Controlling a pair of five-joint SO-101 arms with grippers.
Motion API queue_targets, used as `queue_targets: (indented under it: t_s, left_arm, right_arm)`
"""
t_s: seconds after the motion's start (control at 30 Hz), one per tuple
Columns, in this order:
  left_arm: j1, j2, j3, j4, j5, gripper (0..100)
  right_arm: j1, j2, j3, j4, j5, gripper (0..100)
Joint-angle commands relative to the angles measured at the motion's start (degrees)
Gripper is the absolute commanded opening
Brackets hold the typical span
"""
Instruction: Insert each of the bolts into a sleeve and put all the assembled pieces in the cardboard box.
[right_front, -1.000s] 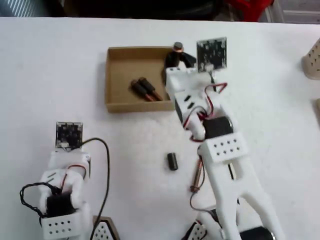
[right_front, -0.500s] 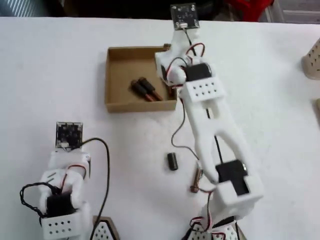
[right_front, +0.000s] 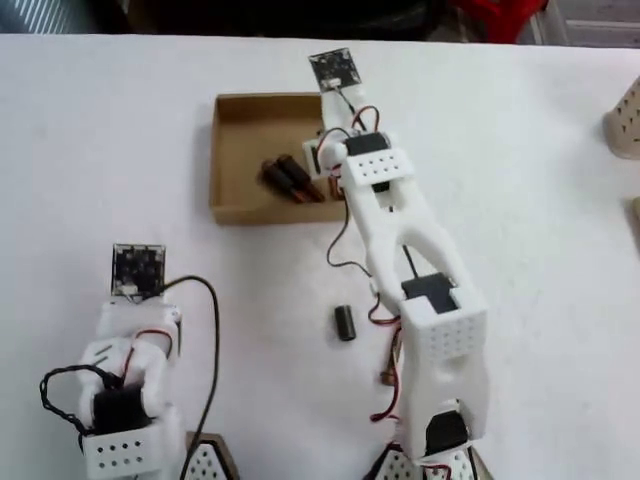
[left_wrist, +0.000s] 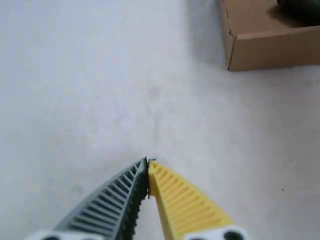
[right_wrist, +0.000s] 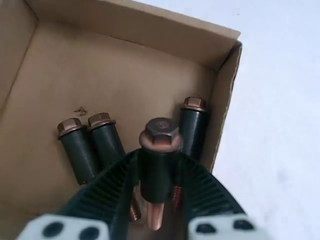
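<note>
— Where's the sleeved bolt (right_wrist: 156, 165)?
— Clamped between the right jaws, head clear of their tips, over the cardboard box (right_wrist: 150, 25).
— Left jaws?
— Together, over the bench (left_wrist: 100, 75); loose sleeve (right_front: 345, 323) at the box's five o'clock.

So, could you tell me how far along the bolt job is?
Done: three assembled pieces lie in the cardboard box. In hand: the right gripper holds a fourth piece over it. Left: one loose sleeve and one bolt outside the box, not yet joined.
</note>
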Motion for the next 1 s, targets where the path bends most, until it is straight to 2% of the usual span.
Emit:
queue_targets:
  t_s: [0.0,0.13,0.33,0.53,0.6,0.77,0.97]
  left_arm:
    - [-0.40,-0.48,-0.09,0.35,-0.62,2]
    - [-0.40,-0.48,-0.09,0.35,-0.62,2]
    - [-0.40,-0.48,-0.09,0.26,-0.62,2]
    - [-0.40,-0.48,-0.09,0.18,-0.62,2]
    - [-0.57,-0.48,-0.09,0.18,-0.62,2]
    - [-0.66,-0.48,-0.09,0.09,-0.62,2]
    - [-0.66,-0.48,-0.09,0.09,-0.62,2]
  right_arm:
    - [-0.84,0.22,-3.87,-3.38,1.05,2.1]
    - [-1.54,2.33,-3.87,-3.30,1.14,2.2]
    - [-2.59,3.82,-3.87,-3.56,7.38,2.3]
    - [-2.77,1.98,-3.78,-1.27,7.47,16.4]
    - [-2.77,0.84,-3.87,0.04,7.47,17.4]
    - [-2.68,-4.53,-3.87,4.09,7.38,11.7]
    - [-2.42,-14.55,-3.43,14.37,7.38,1.5]
